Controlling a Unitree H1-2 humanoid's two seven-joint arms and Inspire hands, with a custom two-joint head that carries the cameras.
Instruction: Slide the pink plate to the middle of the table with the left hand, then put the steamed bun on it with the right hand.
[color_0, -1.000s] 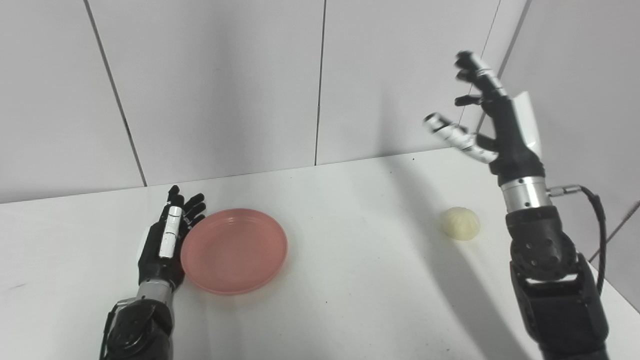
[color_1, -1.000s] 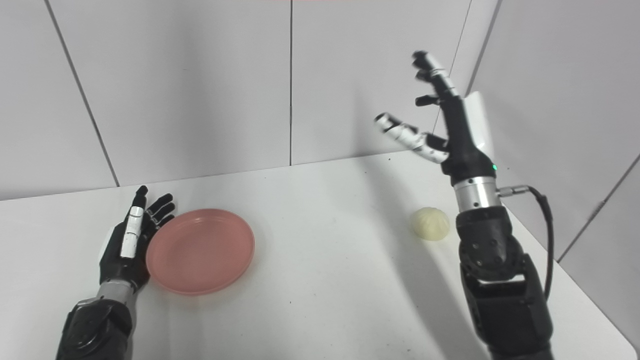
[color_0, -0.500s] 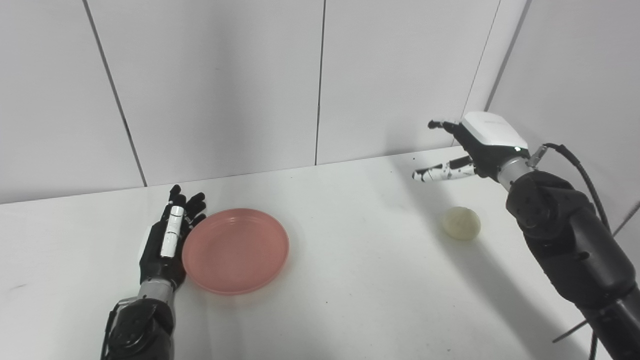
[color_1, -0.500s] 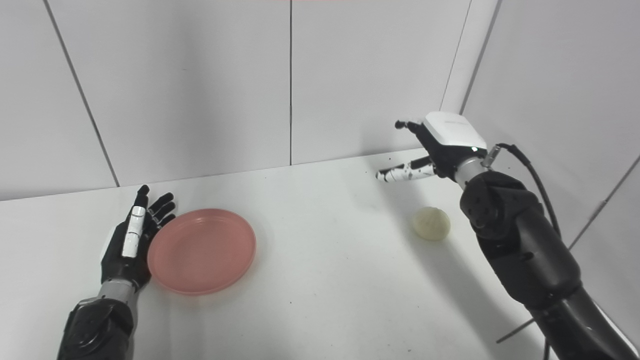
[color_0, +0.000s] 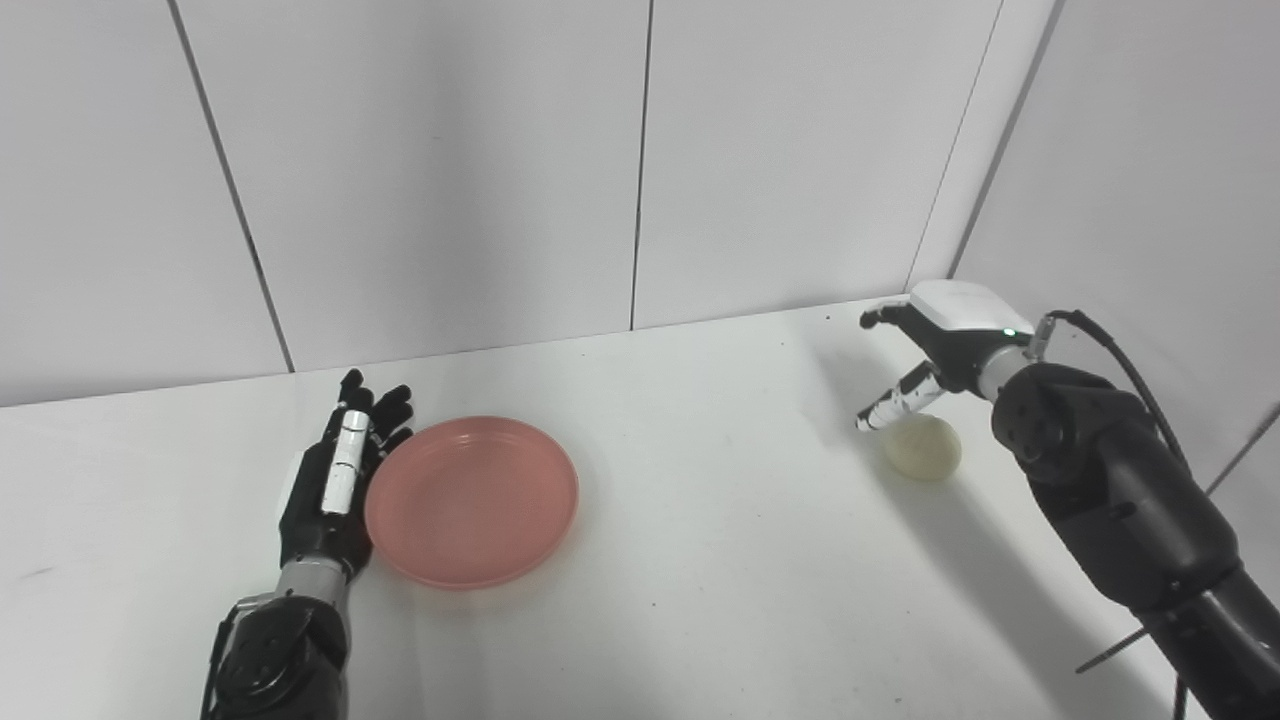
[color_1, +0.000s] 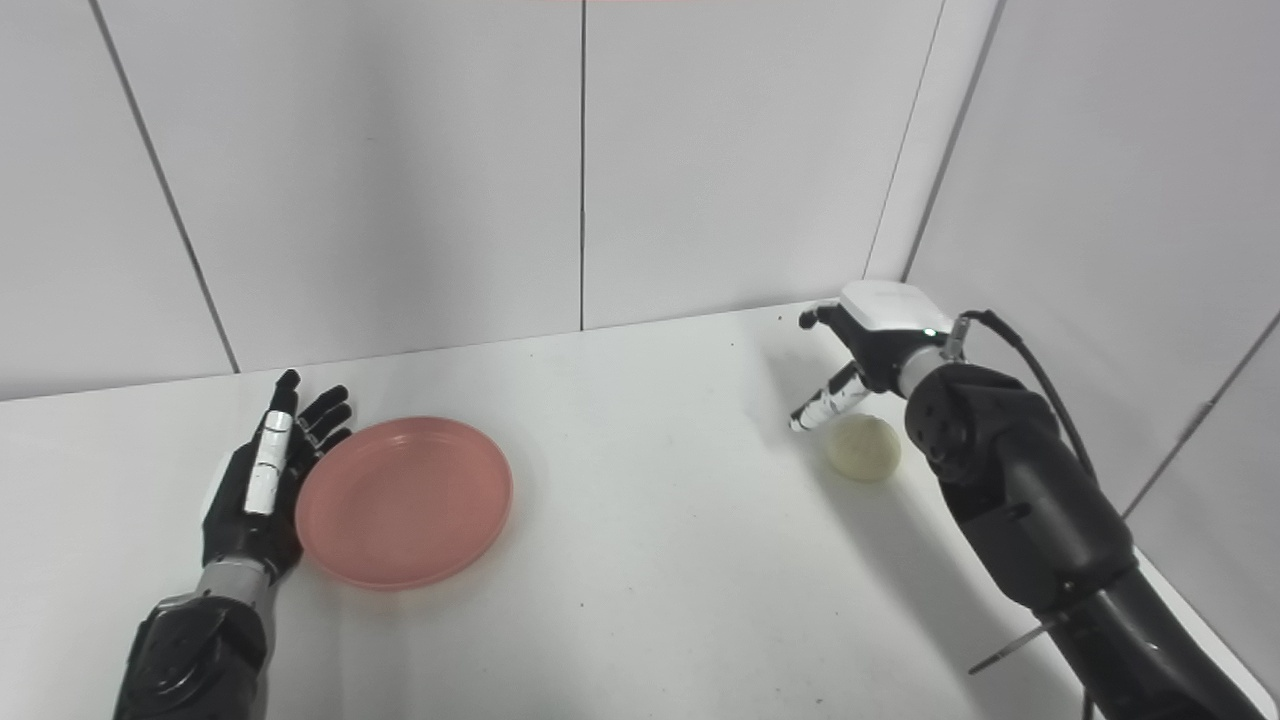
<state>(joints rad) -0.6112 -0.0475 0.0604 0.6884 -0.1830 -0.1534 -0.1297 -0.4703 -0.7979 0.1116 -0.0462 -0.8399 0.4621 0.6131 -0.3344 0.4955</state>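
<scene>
Spread-fingered, my right hand (color_0: 935, 345) hovers over the bun (color_0: 922, 446); my open left hand (color_0: 335, 480) flanks the plate (color_0: 470, 500). A clumsy grab could roll the bun off the table (color_0: 700, 560).

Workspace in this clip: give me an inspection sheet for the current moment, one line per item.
Surface: white table, a few dark specks.
Job's things: pink plate left of centre, nothing on it; steamed bun on the table at right.
Clutter: nothing seen.
Hands: left robot hand open, flat against the plate's left rim; right robot hand open, poised over the bun, not gripping it.
Cables: black cable at the right wrist.
Surroundings: white panelled walls behind and at right.
</scene>
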